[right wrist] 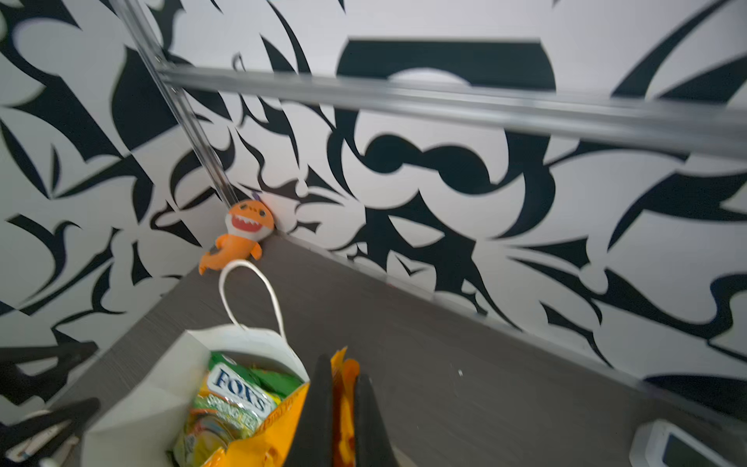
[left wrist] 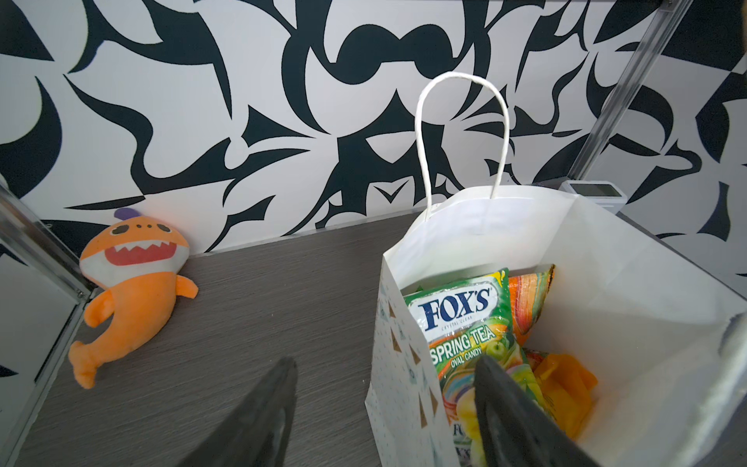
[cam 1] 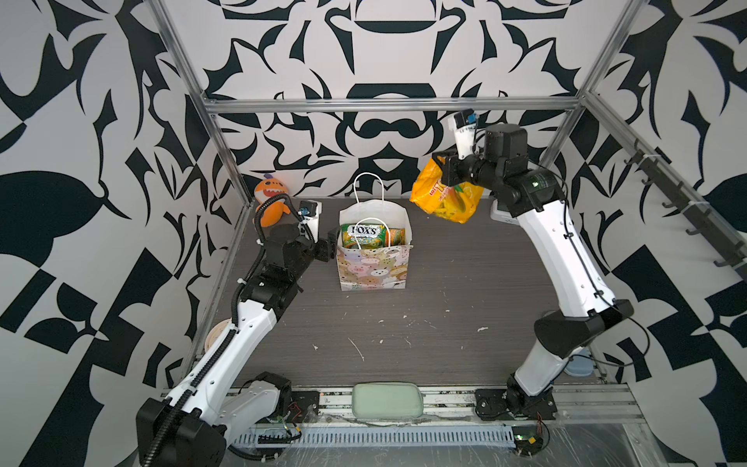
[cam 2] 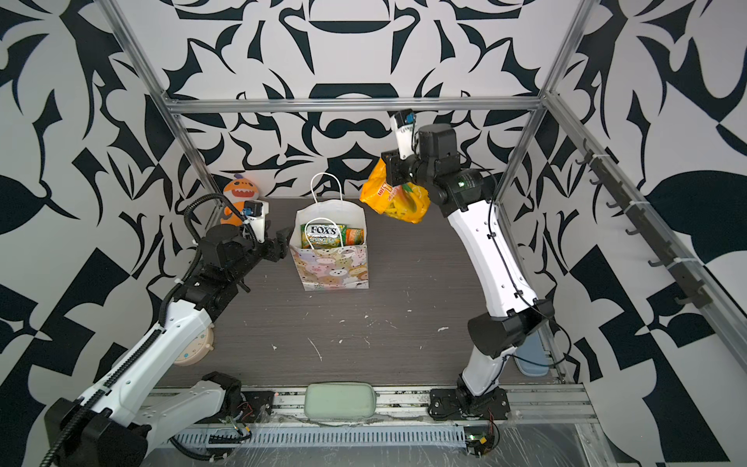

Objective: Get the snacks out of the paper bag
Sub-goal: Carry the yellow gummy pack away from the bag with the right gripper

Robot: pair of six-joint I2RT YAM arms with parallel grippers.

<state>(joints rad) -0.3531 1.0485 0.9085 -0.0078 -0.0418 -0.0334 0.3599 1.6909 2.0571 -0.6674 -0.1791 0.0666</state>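
Snacks [left wrist: 456, 323] left in the paper bag [cam 1: 372, 271] sit down and off to one side of the closed right gripper [right wrist: 343, 412] clamping a yellow-orange packet [cam 1: 440, 206], left gripper [left wrist: 386, 364] gaping just outside the bag's wall, so I'd swing well clear before letting go.

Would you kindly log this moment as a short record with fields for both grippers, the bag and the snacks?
right gripper: shut on yellow-orange packet, held in the air right of paper bag in both top views
left gripper: open, both fingers outside the bag, beside its left wall
bag state: upright, mouth open
inside bag: green FOX'S packet, orange packets beside it
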